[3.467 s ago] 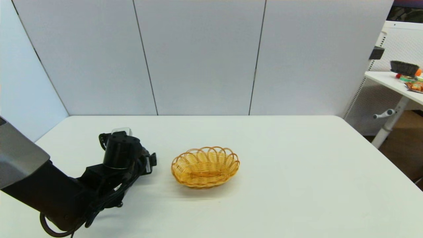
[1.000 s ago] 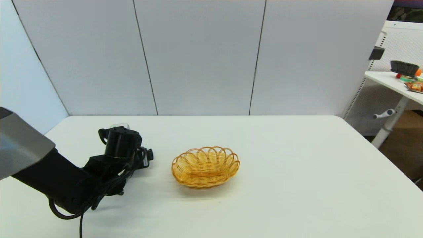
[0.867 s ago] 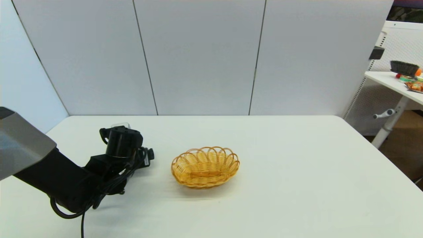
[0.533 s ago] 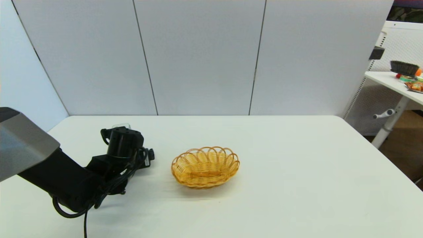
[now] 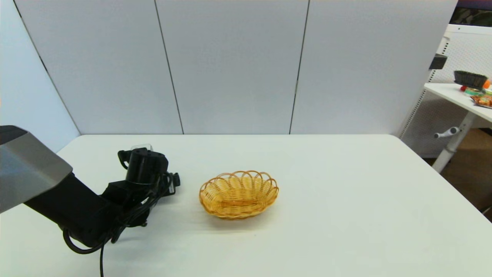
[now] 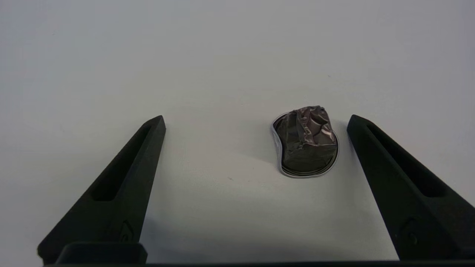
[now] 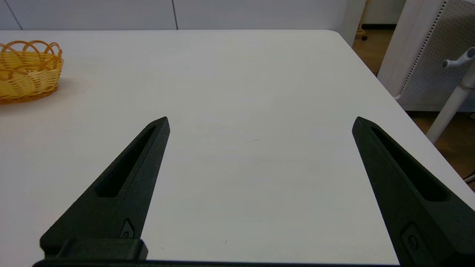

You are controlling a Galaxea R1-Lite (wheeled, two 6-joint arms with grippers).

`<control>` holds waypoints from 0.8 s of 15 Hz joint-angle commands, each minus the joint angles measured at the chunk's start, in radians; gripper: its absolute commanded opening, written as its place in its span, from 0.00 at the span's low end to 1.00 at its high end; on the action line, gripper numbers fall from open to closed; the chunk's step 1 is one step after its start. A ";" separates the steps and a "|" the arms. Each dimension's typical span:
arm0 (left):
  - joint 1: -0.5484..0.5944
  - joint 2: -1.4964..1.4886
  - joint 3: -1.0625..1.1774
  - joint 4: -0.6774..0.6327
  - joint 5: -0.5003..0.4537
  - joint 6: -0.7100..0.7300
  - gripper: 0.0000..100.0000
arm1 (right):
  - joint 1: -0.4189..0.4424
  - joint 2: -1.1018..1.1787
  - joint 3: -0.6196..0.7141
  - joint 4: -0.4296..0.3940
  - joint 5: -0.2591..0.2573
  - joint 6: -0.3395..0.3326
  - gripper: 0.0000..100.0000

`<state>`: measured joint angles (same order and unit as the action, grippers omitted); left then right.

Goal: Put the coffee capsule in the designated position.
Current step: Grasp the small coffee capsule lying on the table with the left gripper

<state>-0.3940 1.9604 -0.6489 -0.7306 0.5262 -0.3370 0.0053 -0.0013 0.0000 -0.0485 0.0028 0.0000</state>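
Observation:
The coffee capsule (image 6: pixel 306 141), dark, crumpled and silver-rimmed, lies on the white table between the fingers of my left gripper (image 6: pixel 256 118). The gripper is open and points down at the table. The capsule sits close to one finger (image 6: pixel 393 174), apart from it. In the head view my left arm (image 5: pixel 115 200) reaches over the table's left part and hides the capsule. The wicker basket (image 5: pixel 215 207) stands at the table's middle, to the right of that arm. My right gripper (image 7: pixel 261 119) hangs open above the table's right part, holding nothing.
Grey wall panels close off the table's far edge. A side table (image 5: pixel 457 94) with a black brush and small items stands beyond the right edge. The basket (image 7: pixel 26 74) also shows far off in the right wrist view.
My left arm has sunk toward the table and crept slightly forward and right over the last seconds. The basket has stayed put.

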 commanded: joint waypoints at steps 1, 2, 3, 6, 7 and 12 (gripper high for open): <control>0.000 -0.002 0.000 -0.003 0.003 -0.002 0.00 | 0.001 0.001 0.017 -0.001 0.000 0.000 1.00; 0.000 -0.002 0.000 0.000 0.003 -0.002 0.00 | 0.001 0.001 0.017 -0.001 0.000 0.000 1.00; 0.000 -0.002 0.003 0.004 0.003 -0.002 0.00 | 0.001 0.001 0.017 -0.001 0.000 0.000 1.00; 0.000 -0.003 0.002 -0.001 0.005 -0.002 0.00 | 0.001 0.001 0.017 -0.001 0.000 0.000 1.00; 0.000 -0.005 0.002 -0.001 0.005 -0.002 0.00 | 0.001 0.001 0.017 -0.001 0.000 0.000 1.00; -0.003 -0.012 0.003 0.000 0.005 -0.002 0.00 | 0.001 0.001 0.017 -0.001 0.000 0.000 1.00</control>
<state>-0.3957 1.9536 -0.6466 -0.7260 0.5272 -0.3366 0.0057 -0.0013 0.0000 -0.0481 0.0023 0.0000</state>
